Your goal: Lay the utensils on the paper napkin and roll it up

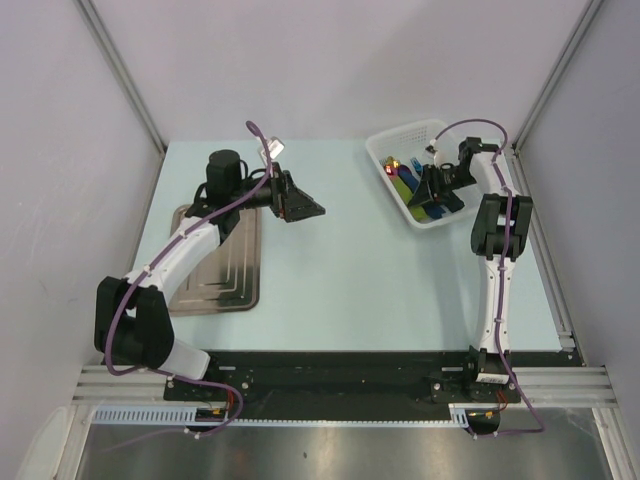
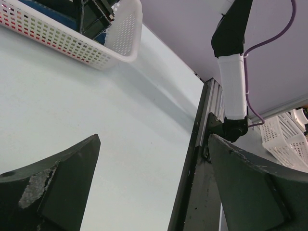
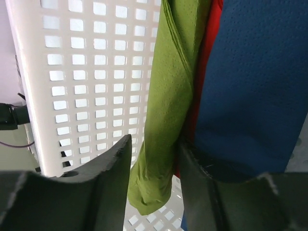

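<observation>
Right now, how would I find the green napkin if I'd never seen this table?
Look at the table's far right corner for the white basket, where the right gripper reaches in. The paper napkin is the folded sheet between its fingers. Beside it are a red sheet and a blue sheet, but only this one is olive green.

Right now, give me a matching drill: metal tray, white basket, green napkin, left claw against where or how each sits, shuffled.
Things:
1 metal tray
2 white basket
3 green napkin
4 left claw

Places or states:
A between the fingers of the right claw
B open and empty, above the table
C far right of the table
D flat on the table's left side

Pairs: 1-D, 2-C, 3-A, 4-B
</observation>
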{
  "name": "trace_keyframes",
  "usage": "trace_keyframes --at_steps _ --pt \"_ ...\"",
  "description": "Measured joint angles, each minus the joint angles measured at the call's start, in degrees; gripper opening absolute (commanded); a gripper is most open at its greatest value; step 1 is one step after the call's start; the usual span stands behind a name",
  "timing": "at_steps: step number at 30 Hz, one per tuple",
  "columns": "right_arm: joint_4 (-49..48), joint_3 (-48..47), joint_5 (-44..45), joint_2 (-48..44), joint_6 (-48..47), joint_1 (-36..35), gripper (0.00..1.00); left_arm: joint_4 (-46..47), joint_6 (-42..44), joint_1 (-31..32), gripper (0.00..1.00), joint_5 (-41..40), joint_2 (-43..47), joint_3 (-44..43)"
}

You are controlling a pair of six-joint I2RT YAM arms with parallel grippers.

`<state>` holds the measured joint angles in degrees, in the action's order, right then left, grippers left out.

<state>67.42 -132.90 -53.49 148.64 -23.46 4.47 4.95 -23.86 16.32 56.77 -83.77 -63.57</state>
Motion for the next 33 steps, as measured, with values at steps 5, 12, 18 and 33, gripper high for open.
trace_keyframes --at_steps 5,12,18,33 --pt "-0.5 0.02 0.09 -0.42 1.03 0.0 0.55 -0.02 -0.02 0.0 0.99 0.0 -0.09 0.0" --pt "-2.19 0.87 1.6 -1.77 1.31 0.02 0.66 -0.74 0.02 0.0 0.99 -0.5 -0.09 0.0" --pt "-3.37 1.49 3.1 -2.84 1.6 0.17 0.74 -2.64 0.55 0.0 0.99 -1.86 -0.11 -0.31" --pt "-5.9 1.57 2.69 -11.67 4.5 0.81 0.99 -13.68 6.91 -2.29 1.0 -6.47 -2.21 -8.96"
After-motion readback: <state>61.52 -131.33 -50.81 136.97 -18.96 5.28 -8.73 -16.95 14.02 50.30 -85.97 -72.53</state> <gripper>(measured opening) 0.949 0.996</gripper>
